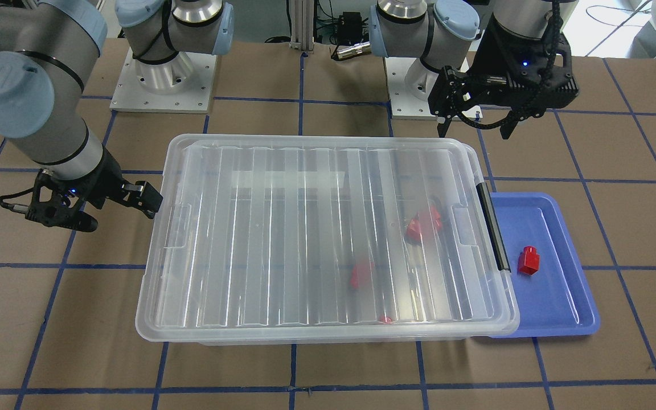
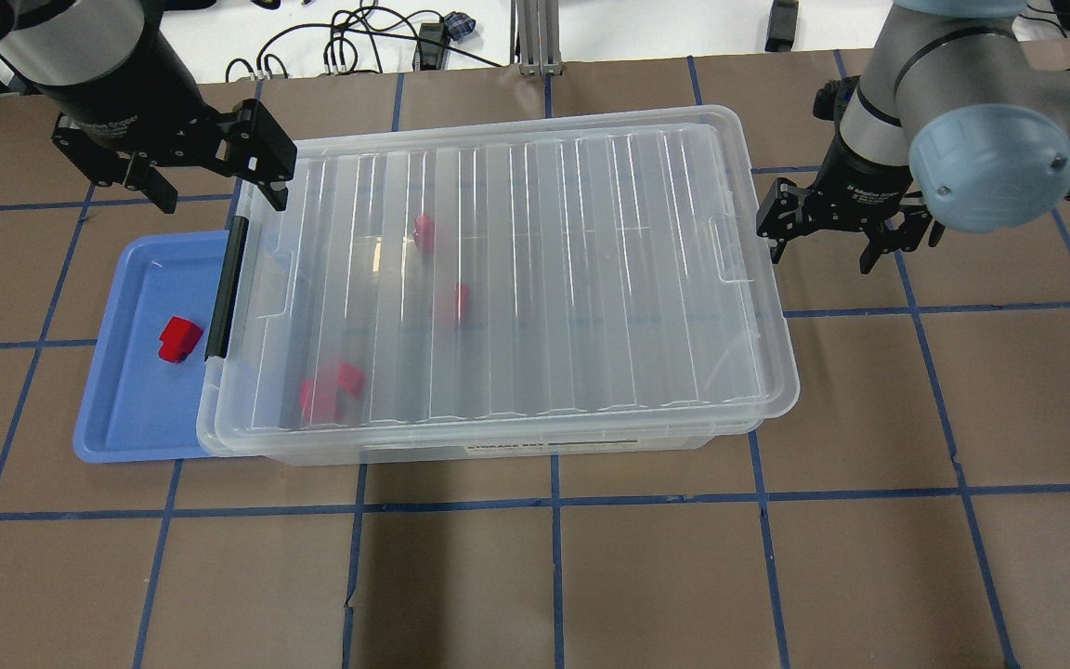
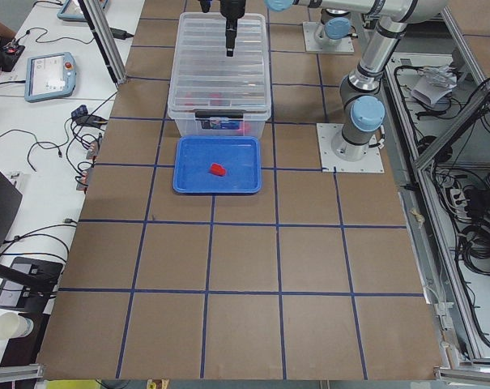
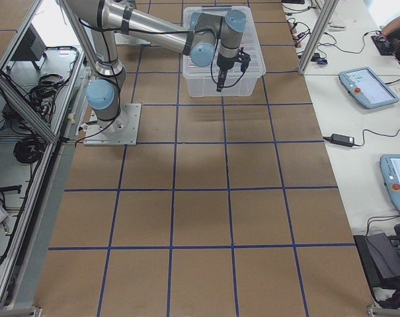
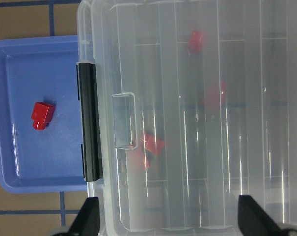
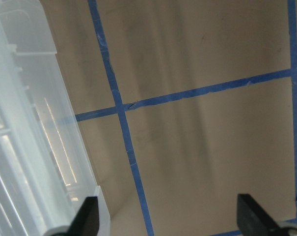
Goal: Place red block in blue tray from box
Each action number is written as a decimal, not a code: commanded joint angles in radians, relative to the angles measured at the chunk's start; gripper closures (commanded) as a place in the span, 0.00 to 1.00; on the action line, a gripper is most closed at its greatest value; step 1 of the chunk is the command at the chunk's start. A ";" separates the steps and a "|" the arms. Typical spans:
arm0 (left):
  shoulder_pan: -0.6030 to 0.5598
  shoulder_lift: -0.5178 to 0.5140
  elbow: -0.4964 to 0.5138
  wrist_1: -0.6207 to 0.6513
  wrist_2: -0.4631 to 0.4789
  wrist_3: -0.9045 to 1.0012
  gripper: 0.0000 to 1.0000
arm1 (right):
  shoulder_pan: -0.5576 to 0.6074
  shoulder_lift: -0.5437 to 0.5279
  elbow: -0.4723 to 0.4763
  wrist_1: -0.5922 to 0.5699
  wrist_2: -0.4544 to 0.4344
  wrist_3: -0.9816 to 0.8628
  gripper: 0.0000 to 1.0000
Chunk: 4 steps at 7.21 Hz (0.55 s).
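Nearest the robot, the table [image 2: 646,576] shows brown paper crossed by blue tape lines. Past it stands the box [image 2: 405,452], its long side toward the robot and its ribbed clear lid [image 2: 591,279] on.

Through the lid a red clump [image 2: 331,390], perhaps two blocks together, lies by the near left corner. One spare block [image 2: 461,302] lies farther in, and another spare block [image 2: 424,232] farther still.

On the box's left short end sits the black latch bar [image 2: 226,288]. The blue tray [image 2: 117,409] lies on the left just beside that end, and the box's edge overhangs the tray's right rim; whether they touch I cannot tell. The red block [image 2: 179,338] rests on the tray floor, in its right half near the latch bar, stud pointing toward the near side.

Farther back, the right gripper [image 2: 820,262] hangs beside the box's right short end, apart from it, its jaws spread wide and holding nothing. The left gripper [image 2: 222,204] hovers over the box's left part, above the lid, jaws likewise wide apart and empty.
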 commanded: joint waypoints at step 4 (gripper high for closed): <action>0.002 -0.005 -0.002 0.017 -0.001 0.016 0.00 | 0.000 -0.210 0.021 0.047 0.018 0.012 0.00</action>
